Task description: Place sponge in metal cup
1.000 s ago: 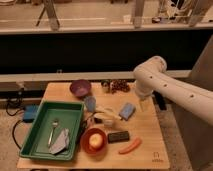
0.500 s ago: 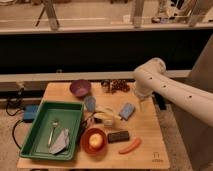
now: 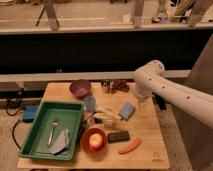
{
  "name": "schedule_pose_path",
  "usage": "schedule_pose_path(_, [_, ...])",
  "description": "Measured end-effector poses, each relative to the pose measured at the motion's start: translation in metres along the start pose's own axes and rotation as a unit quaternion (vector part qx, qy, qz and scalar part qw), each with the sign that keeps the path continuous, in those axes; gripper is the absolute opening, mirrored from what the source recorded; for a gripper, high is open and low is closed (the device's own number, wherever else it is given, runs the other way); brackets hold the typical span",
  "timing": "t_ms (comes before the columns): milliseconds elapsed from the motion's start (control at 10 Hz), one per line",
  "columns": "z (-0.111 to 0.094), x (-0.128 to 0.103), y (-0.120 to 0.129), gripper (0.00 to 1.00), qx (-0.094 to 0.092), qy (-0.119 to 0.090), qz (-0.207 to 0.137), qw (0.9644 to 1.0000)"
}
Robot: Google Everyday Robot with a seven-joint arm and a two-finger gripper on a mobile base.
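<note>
find the gripper [image 3: 141,102] hanging spread and empty over the table's [image 3: 150,145] right side, just right of the sponge [image 3: 127,111] lying flat near the middle. shift left to centre over the sponge, set the jaws across its short sides, then lower and pinch gently. plan a lift toward the metal cup [image 3: 105,85] at the far edge, right of the purple bowl [image 3: 80,88].

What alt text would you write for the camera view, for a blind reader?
A white robot arm reaches in from the right, its open gripper hanging just right of a light-blue sponge on a wooden table. A small metal cup stands farther back, beside a purple bowl; a green tray sits at the left.
</note>
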Motion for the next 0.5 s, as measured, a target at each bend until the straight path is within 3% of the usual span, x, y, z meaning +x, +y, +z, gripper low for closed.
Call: schedule_pose_path(500, [0.021,-0.009,-0.001,0.8,-0.003,-0.013,-0.015,0.9998])
